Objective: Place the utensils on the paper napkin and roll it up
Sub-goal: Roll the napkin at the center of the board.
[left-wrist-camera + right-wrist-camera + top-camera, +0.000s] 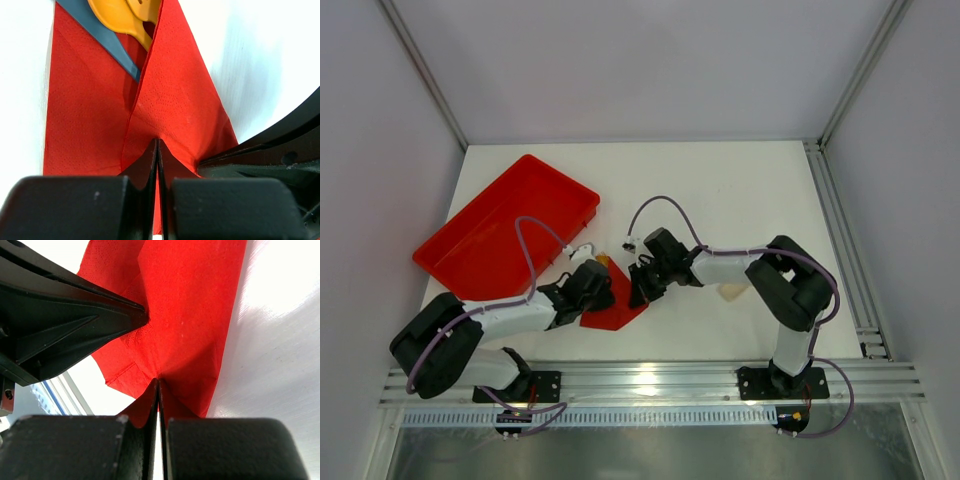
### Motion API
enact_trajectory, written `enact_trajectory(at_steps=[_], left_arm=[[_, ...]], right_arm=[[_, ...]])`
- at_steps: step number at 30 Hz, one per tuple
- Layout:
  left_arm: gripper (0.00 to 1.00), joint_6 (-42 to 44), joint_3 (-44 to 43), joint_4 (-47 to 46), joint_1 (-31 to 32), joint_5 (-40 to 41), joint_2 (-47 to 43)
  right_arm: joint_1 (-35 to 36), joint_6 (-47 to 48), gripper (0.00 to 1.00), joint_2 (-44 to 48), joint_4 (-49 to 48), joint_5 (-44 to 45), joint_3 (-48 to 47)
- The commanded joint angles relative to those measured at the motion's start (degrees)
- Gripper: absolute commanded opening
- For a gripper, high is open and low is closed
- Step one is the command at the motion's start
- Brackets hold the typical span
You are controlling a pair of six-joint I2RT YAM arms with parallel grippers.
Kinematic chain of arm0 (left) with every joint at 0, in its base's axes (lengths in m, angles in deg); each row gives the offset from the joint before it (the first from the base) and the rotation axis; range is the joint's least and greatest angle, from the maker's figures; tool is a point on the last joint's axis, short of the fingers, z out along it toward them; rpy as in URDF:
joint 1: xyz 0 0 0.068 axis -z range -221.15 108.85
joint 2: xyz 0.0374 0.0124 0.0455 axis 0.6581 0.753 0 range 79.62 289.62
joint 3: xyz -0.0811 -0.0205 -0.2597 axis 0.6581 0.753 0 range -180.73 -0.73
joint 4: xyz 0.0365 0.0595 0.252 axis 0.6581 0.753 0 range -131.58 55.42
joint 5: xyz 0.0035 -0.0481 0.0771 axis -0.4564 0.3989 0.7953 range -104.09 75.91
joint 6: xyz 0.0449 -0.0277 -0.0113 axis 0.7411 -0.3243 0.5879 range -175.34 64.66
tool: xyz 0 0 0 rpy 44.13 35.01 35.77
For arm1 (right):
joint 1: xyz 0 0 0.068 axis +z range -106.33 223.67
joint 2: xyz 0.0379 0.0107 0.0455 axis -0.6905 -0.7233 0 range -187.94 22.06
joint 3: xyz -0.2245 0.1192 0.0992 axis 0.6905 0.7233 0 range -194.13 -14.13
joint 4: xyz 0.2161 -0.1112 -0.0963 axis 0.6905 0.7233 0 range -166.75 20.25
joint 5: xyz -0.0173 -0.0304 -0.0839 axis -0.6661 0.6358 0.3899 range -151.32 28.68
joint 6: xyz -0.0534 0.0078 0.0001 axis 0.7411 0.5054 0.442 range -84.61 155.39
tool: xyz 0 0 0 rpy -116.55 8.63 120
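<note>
Far left on the white worktop (740, 190) sits the large rigid red plastic tray with a raised rim (455, 255), near my left arm but not touching the job in hand

Next comes my left claw (158, 144), clenched tight on a raised crease of the thin red paper napkin (85, 110); the paper tents up from the worktop to my fingertips. Just past that crease, at the napkin's far end, lies a rounded yellow-orange plastic utensil (125, 17), partly tucked under the lifted flap, with a grey-blue wedge (107, 40) beside it that I cannot identify. How many utensils are under there I cannot tell

The napkin itself lies near the front edge of the worktop, between my two claws, already bunched and no longer a flat square

To its right, my right claw (159, 384) is likewise pinched shut on a fold of the same napkin, close beside the left claw, almost touching it

Further right, tucked against my right forearm, a small pale object (732, 292) shows from above; it is too hidden to name

My reading: at least one utensil is placed and the first fold is being lifted over it. The rolling proper, turning the paper round the utensil into a closed tube, is not yet done
</note>
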Motion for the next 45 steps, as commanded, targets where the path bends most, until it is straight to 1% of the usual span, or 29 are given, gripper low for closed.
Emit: enact_trajectory(at_steps=[1,4,10,11,12,14,15,16,18,19,22,23,25,26,27,28,31,33,37,39,41,43,45], left_arm=[[0.0,1.12,0.04,1.96,0.19,0.96,0.11],[0.0,1.21,0.04,2.84,0.27,1.22,-1.56],[0.0,1.38,-0.48,4.51,0.27,1.75,-3.14],[0.01,1.3,-0.48,4.77,0.19,1.84,-3.67],[0.04,1.12,-0.4,4.95,0.19,2.01,-5.15],[0.14,1.12,-0.48,6.0,0.19,2.45,-7.09],[0.26,1.29,-0.75,7.57,0.27,3.15,-9.1],[0.34,1.47,-1.01,8.55,0.19,3.42,-10.08],[0.48,1.73,-1.97,10.48,0.27,4.03,-11.84],[0.53,1.91,-2.24,11.1,0.19,4.39,-13.41],[0.53,1.39,-3.82,15.75,0.19,5.87,-15.62],[0.53,-0.44,-4.26,20.03,0.19,5.97,-16.06],[0.53,-2.47,-5.58,24.7,0.1,5.97,-17.03],[0.52,-4.92,-5.84,26.9,0.1,5.97,-18.08],[0.51,-6.42,-5.76,31.19,0.18,5.97,-18.96],[0.47,-7.92,-5.5,33.15,0.19,5.97,-19.84],[0.41,-13.55,-3.13,37.11,0.1,4.83,-24.93],[0.41,-17.49,-1.9,39.04,0.1,4.83,-28.78],[0.41,-21.98,-0.22,43.96,0.01,5.27,-33.55],[0.41,-23.48,0.13,45.64,0.01,5.27,-33.56],[0.41,-24.45,0.13,46.87,0.01,5.09,-31.28],[0.41,-24.2,0.13,46.09,0.01,4.39,-27.69],[0.41,-24.11,0.92,43.9,-0.08,4.13,-26.0]], right_arm=[[0.5,0.55,0.04,-0.06,0.98,1.87,0.32],[0.41,0.11,0.04,-1.11,1.52,3.19,0.32],[0.41,-0.6,0.04,-2.61,0.55,3.02,0.67],[0.41,-0.68,0.04,-2.78,0.29,2.84,0.67],[0.41,-0.77,0.04,-2.96,0.2,2.67,0.58],[0.49,-0.86,0.04,-3.49,0.2,2.67,0.41],[0.5,-0.95,0.04,-3.75,0.11,2.49,0.41],[0.5,-0.95,0.04,-3.84,0.11,2.58,0.49],[0.41,-1.12,0.04,-4.1,-0.15,2.58,0.41],[0.49,-1.21,0.04,-4.28,-0.07,2.4,0.41],[0.49,-1.3,0.04,-4.37,-0.15,2.66,0.23],[0.5,-1.21,0.04,-4.37,0.02,2.75,0.23],[0.49,-1.21,0.04,-4.37,0.11,2.67,0.14],[0.5,-1.21,0.04,-4.28,0.02,2.58,0.23],[0.41,-1.21,0.04,-4.19,0.02,2.49,0.23],[0.49,-1.21,0.04,-4.28,0.02,2.4,0.32],[0.41,-1.21,0.04,-4.1,-0.33,2.23,0.49],[0.41,-1.21,0.04,-4.1,-0.42,2.05,0.5],[0.41,-1.21,0.04,-3.84,-0.59,1.79,0.85],[0.5,-1.21,0.04,-3.75,-0.59,1.79,0.93],[0.41,-1.3,0.04,-3.58,-0.77,1.61,1.02],[0.5,-1.3,0.04,-3.58,-0.94,1.61,1.11],[0.41,-1.3,0.04,-3.66,-0.94,1.61,1.11]])
